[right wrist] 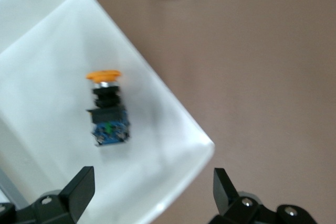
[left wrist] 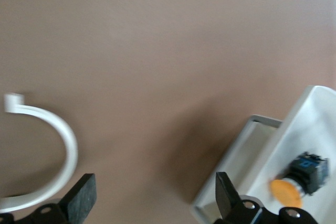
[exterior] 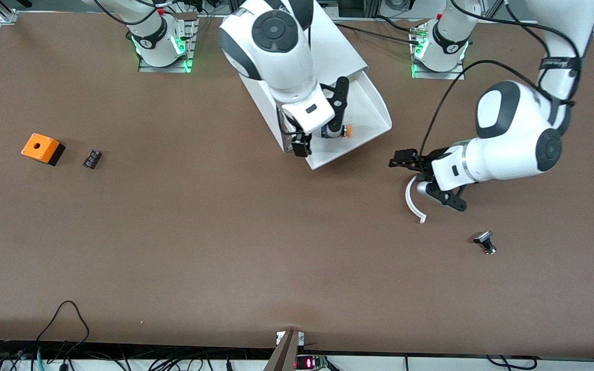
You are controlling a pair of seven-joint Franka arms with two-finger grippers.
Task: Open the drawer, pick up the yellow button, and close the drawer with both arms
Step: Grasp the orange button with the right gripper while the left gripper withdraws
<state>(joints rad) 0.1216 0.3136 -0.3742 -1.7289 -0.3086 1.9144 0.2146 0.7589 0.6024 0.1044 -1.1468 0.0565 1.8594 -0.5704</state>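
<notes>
Drawer (exterior: 364, 111) stands pulled out of the white cabinet (exterior: 335, 49) at the middle of the table (exterior: 225, 247), near the robots' bases. The button (exterior: 339, 131) lies on its side on the drawer floor, orange cap toward the left arm's end; in the right wrist view it (right wrist: 107, 108) rests free on the white floor, nothing touching it. The right gripper (exterior: 323, 121) hangs over the drawer high above the button, its fingers (right wrist: 79, 187) spread wide with the button showing between them. The left gripper (exterior: 421, 178) hovers high over the table beside the drawer, toward the left arm's end, fingers (left wrist: 81, 198) parted and holding nothing. A white curved strip (exterior: 413, 202) lies on the table under it. A small black part (exterior: 485, 242) sits nearer the front camera. An orange box (exterior: 42, 148) and a small black block (exterior: 92, 158) sit close together toward the right arm's end.
</notes>
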